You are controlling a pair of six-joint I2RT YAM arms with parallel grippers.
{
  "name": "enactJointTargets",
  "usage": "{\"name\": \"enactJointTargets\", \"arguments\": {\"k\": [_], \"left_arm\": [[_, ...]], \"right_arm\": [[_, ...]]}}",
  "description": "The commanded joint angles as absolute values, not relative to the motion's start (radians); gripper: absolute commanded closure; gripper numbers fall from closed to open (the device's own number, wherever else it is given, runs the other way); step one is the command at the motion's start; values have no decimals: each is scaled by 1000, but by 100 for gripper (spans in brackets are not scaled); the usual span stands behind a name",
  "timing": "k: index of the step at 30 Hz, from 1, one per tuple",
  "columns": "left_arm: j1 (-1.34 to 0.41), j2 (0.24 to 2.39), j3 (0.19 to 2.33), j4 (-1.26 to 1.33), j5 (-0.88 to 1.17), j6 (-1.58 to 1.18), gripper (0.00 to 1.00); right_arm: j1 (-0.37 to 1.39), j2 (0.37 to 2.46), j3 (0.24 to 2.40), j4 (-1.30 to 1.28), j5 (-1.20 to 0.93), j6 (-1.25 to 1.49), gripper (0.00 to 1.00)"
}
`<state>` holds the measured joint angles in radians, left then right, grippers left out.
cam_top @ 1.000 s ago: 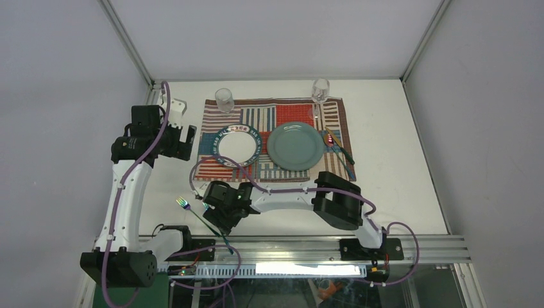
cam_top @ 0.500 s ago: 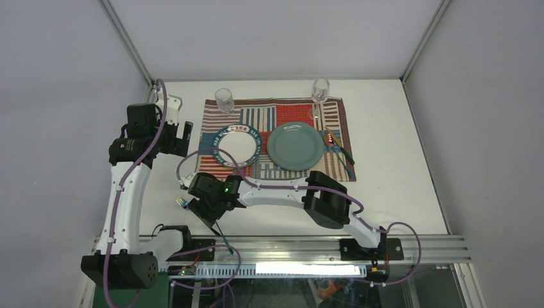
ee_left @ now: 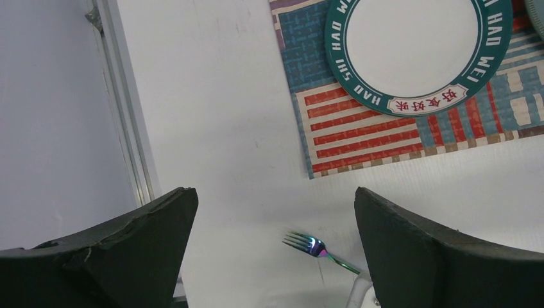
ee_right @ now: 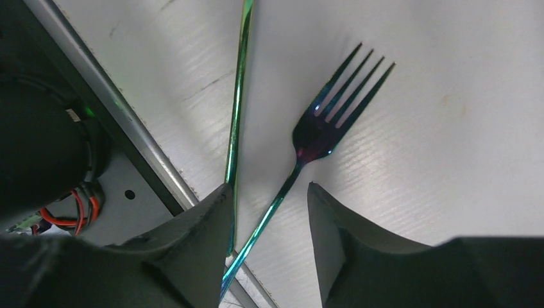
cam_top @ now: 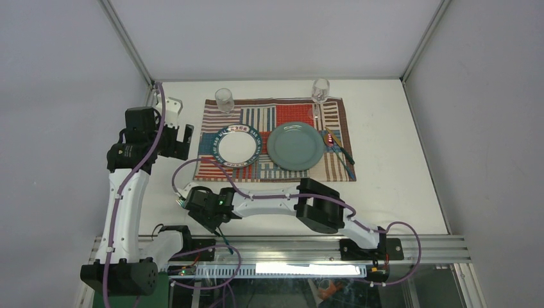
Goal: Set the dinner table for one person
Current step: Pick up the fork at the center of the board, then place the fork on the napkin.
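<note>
The white dinner table [cam_top: 398, 160] carries a striped patchwork placemat [cam_top: 276, 138]. An iridescent fork [ee_right: 321, 122] lies on the table near the front left rail, tines pointing away; it also shows in the left wrist view [ee_left: 314, 246]. My right gripper [ee_right: 266, 192] is open, low over the table, one finger on each side of the fork's handle; in the top view [cam_top: 206, 218] it hides most of the fork. My left gripper [ee_left: 272, 212] is open and empty, held above the bare table left of the placemat; it also shows in the top view [cam_top: 179, 140].
A second thin iridescent utensil [ee_right: 236, 109] lies beside the fork, crossing its handle near the front rail [ee_right: 128, 135]. On the placemat are a white teal-rimmed plate [cam_top: 237, 145], a grey-green plate [cam_top: 295, 146], more cutlery [cam_top: 339, 149], a tumbler [cam_top: 224, 99] and a wine glass [cam_top: 320, 90].
My right arm has reached further left and its gripper has come down over the fork's handle. My left gripper has stayed about where it was.
</note>
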<state>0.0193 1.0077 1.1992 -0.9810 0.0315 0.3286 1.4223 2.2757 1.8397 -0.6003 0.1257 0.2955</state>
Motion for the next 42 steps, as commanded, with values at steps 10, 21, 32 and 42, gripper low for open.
{"name": "enactJointTargets", "arguments": {"k": [10, 21, 32, 42], "left_arm": [[15, 961, 1192, -982, 65, 329, 1], [15, 940, 1170, -981, 68, 328, 1], [15, 972, 1194, -953, 45, 318, 1], [14, 990, 1180, -923, 48, 323, 1]], "right_arm": [[1438, 2323, 1828, -591, 182, 272, 82], [1405, 2309, 1811, -556, 288, 192, 100], [1366, 2160, 1733, -470, 438, 103, 100], [1224, 2036, 1737, -429, 499, 32, 100]]}}
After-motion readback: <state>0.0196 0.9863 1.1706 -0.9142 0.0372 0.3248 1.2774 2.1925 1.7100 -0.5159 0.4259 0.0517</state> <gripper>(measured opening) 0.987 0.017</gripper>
